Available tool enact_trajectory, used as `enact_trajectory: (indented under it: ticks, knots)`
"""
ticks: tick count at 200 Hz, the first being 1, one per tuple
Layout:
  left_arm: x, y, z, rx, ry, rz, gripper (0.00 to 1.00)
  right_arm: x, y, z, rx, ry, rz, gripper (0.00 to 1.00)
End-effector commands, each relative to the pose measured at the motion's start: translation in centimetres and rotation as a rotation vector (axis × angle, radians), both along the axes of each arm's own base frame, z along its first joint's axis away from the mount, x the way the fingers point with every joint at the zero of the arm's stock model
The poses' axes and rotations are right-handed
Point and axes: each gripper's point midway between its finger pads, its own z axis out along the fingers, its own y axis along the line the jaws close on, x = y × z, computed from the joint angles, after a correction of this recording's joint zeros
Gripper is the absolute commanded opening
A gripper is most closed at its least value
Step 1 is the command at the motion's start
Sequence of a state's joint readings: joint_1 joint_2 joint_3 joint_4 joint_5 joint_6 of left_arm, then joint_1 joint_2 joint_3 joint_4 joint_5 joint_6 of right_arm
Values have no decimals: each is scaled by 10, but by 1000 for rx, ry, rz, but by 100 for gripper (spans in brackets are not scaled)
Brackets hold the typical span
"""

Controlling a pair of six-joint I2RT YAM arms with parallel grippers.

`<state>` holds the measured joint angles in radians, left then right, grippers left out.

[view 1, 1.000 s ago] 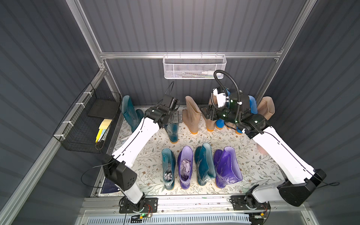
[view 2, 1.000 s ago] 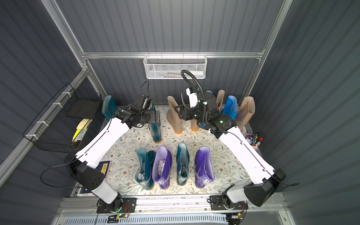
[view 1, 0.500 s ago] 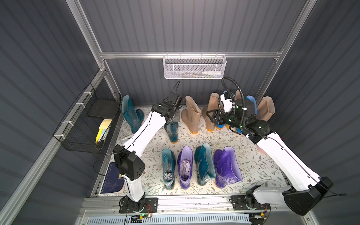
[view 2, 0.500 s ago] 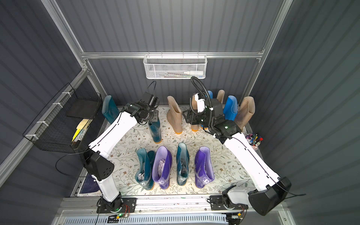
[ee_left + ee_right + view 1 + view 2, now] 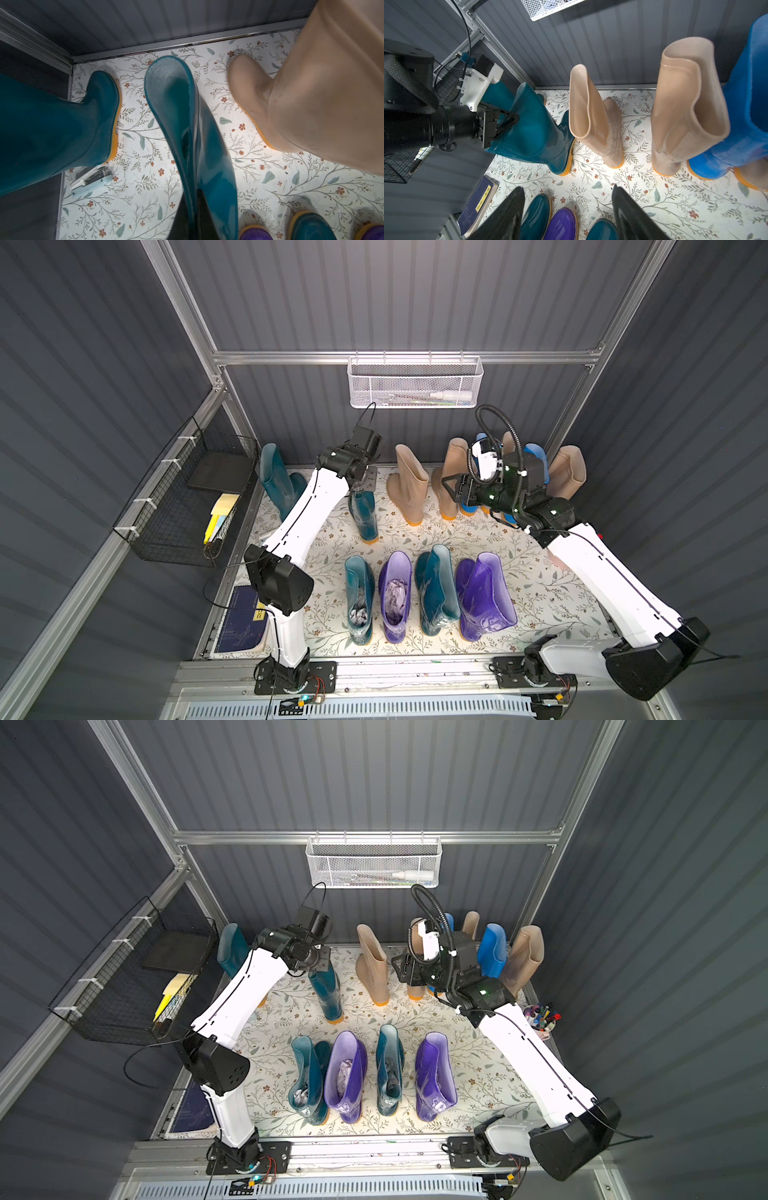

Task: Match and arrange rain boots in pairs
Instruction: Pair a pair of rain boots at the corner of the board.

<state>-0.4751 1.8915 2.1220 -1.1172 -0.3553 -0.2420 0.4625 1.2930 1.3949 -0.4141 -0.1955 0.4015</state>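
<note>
The teal boot, near upright in the back row, is pinched at its cuff from above by the left gripper; the right gripper is held spread, empty, near a beige boot.

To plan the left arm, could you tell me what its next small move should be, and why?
Probably lift the glossy dark teal rubber boot slightly. The left gripper is shut on its shaft rim, and its orange sole seems to rest on the floral mat; clearing the mat would let it travel to the matching teal boot by the wall without dragging.
</note>
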Motion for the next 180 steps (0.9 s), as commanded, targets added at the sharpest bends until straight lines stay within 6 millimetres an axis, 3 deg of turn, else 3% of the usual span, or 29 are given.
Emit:
enact_trajectory:
  ticks: [1, 90, 180]
  knots:
    - [12, 14, 39, -4, -106, -2, 0, -1, -1, 4, 16, -7, 1, 69]
    - [42, 61, 52, 69, -157, -10, 0, -2, -2, 4, 9, 11, -1, 68]
    - [87, 109, 46, 63, -206, -14, 0, -12, -11, 0, -12, 31, -20, 68]
